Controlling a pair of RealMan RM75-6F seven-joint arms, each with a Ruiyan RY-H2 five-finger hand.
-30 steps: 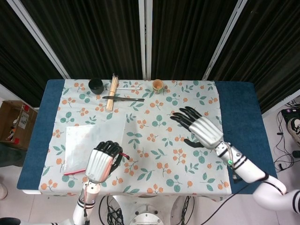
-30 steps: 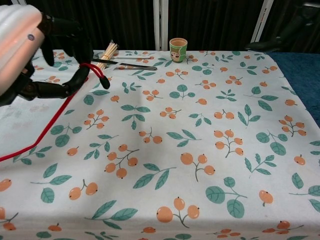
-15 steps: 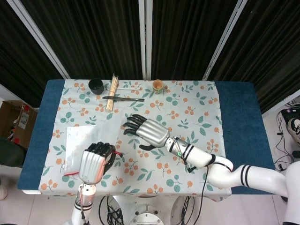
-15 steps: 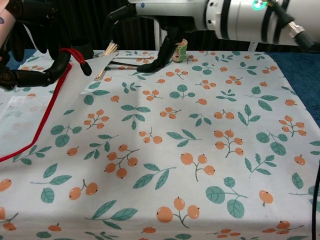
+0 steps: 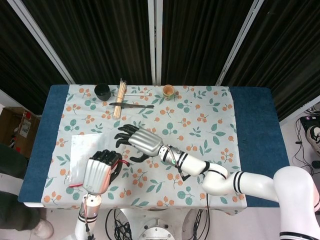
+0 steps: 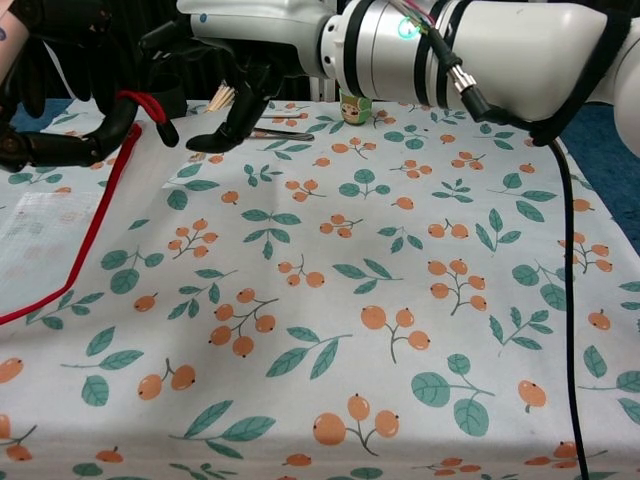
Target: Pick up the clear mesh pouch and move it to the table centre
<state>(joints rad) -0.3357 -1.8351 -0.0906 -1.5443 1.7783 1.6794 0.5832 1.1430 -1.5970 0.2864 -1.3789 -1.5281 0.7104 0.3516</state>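
Between the curled black fingers [image 6: 95, 140] of the left hand [image 5: 100, 171] sits the red zip edge of the clear mesh pouch [image 5: 85, 152] — pinched at its near right corner, which the chest view shows lifted off the floral tablecloth [image 6: 400, 300] while the rest of the pouch lies flat at the table's left side, well short of the centre. Just beside it, the right hand [image 5: 137, 141] hangs with fingers spread wide and holds nothing; its fingertips [image 6: 215, 140] point toward the pinched corner, close to the left hand but apart from it.

Change over the last second: the right arm has swept from the table's right side across the middle to the pouch, while the left hand has kept its pinch and drawn slightly back toward the left edge. Reading — a two-handed lift or a handover appears to be in preparation; the carry to the centre has not begun.

At the far edge lie a black cup [image 5: 102, 91], a bundle of wooden sticks [image 5: 120, 96], a dark slender tool [image 5: 132, 105] and a small patterned cup [image 6: 356, 98]. No brand, label or writing can be read on any item; the cup's print is too small to make out.
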